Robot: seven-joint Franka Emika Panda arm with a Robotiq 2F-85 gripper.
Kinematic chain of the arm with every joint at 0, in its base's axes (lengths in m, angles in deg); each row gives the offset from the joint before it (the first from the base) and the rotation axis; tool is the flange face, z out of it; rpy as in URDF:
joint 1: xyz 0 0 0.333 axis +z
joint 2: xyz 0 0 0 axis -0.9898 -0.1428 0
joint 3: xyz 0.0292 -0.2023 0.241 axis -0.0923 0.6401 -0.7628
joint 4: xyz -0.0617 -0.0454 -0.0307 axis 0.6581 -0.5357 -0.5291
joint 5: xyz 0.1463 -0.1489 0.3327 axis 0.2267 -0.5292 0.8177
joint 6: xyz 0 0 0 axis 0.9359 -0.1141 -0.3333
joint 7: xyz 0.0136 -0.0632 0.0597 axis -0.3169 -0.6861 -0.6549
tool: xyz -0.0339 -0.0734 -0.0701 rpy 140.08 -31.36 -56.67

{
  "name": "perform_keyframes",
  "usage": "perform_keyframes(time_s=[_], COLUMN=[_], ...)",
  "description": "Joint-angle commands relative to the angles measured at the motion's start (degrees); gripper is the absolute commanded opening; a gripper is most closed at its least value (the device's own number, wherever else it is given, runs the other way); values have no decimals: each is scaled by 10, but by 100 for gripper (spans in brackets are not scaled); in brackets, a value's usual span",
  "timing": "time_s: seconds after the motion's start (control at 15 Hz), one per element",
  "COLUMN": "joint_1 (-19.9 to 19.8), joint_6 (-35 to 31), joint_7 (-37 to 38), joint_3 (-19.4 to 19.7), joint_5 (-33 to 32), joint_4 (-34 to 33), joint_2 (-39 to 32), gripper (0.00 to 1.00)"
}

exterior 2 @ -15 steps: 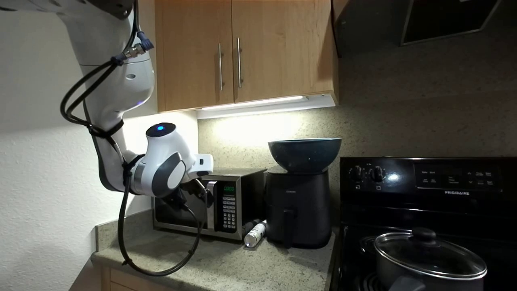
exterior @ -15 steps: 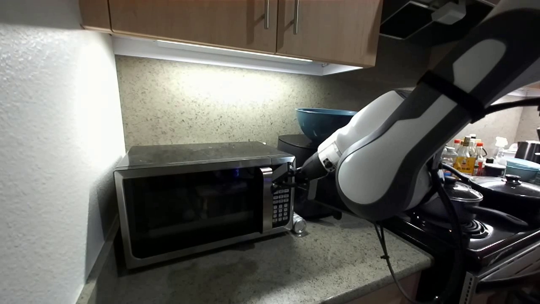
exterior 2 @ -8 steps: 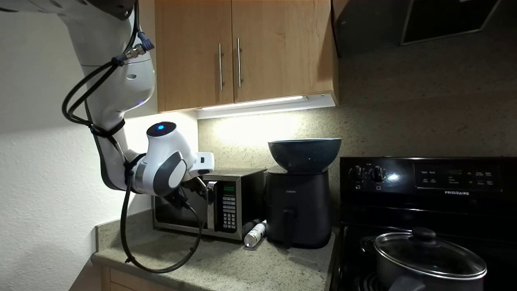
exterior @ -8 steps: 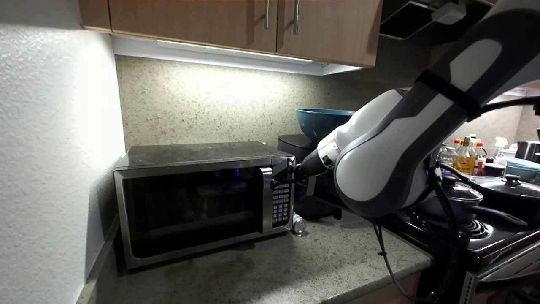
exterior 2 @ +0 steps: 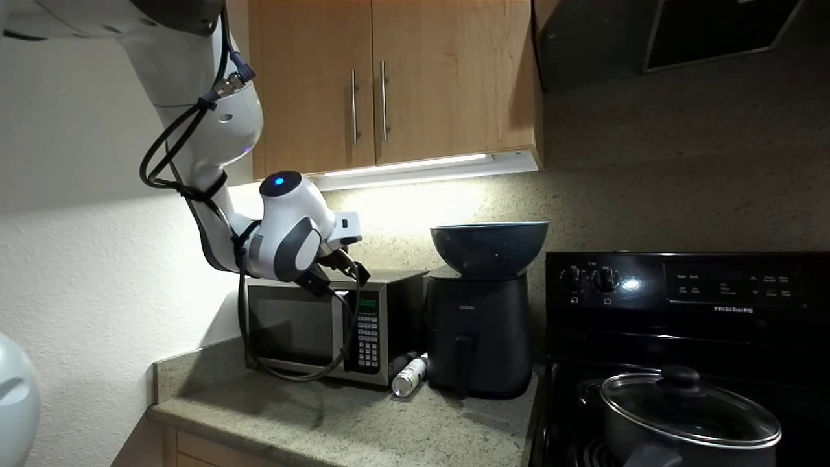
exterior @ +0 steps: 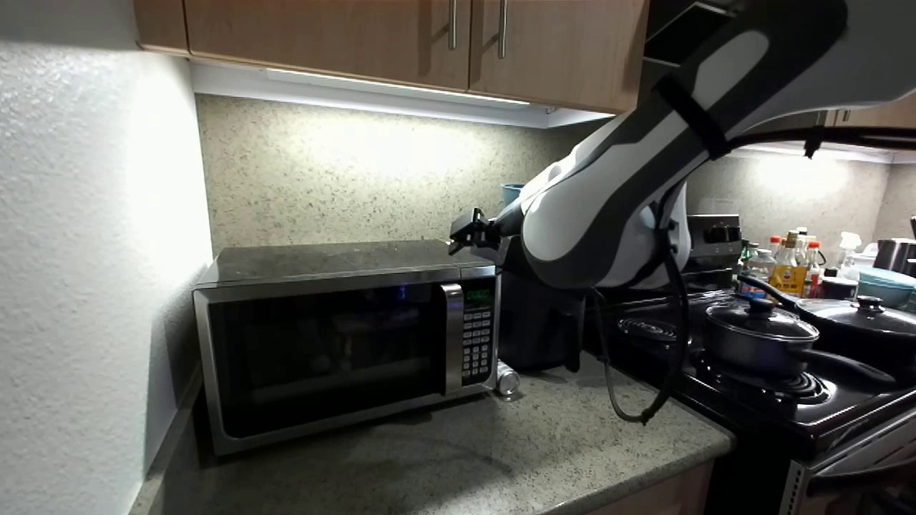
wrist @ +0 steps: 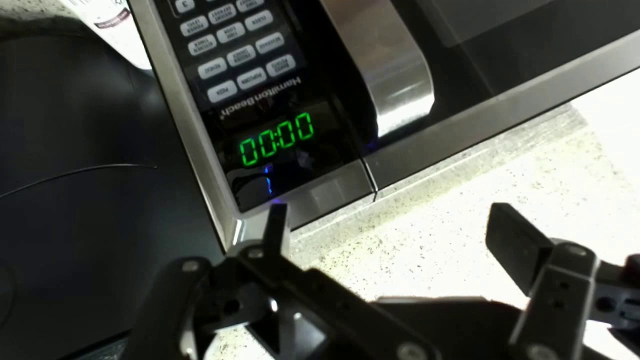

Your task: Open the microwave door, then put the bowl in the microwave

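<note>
The microwave [exterior: 336, 259] stands on the counter by the wall. Its dark glass microwave door [exterior: 322, 357] is closed, with the steel handle [exterior: 452, 336] at its right side. A teal-blue bowl [exterior 2: 489, 250] rests on top of a black air fryer; the arm covers most of that bowl [exterior: 511, 192] in an exterior view. My gripper [exterior: 458, 236] hangs near the microwave's upper right front corner, above the handle. In the wrist view, the fingers of my gripper [wrist: 392, 225] are spread wide with nothing between them, and the handle [wrist: 395, 70] lies beyond them, untouched.
The black air fryer [exterior 2: 478, 331] stands right of the microwave, a white bottle [exterior 2: 410, 376] lying between them. Wooden cabinets [exterior 2: 447, 84] hang overhead. The stove holds a lidded pot [exterior 2: 690, 415]. My arm's cable loops over the counter [exterior 2: 363, 421]. A pale rounded shape [exterior 2: 13, 395] shows at the left edge.
My gripper has risen from in front of the control panel, beside the handle, to the microwave's top corner. The arm now hides more of the bowl. The door has not moved.
</note>
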Motion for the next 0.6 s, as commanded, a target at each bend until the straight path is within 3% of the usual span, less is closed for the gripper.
perform_keyframes(time_s=[0.0,0.53], joint_1=[-30,-55], joint_6=[3,78], joint_7=[-17,-24], joint_3=[-35,-82], joint_5=[3,-17], joint_4=[-3,-25], joint_2=[-3,-25], gripper=[100,100])
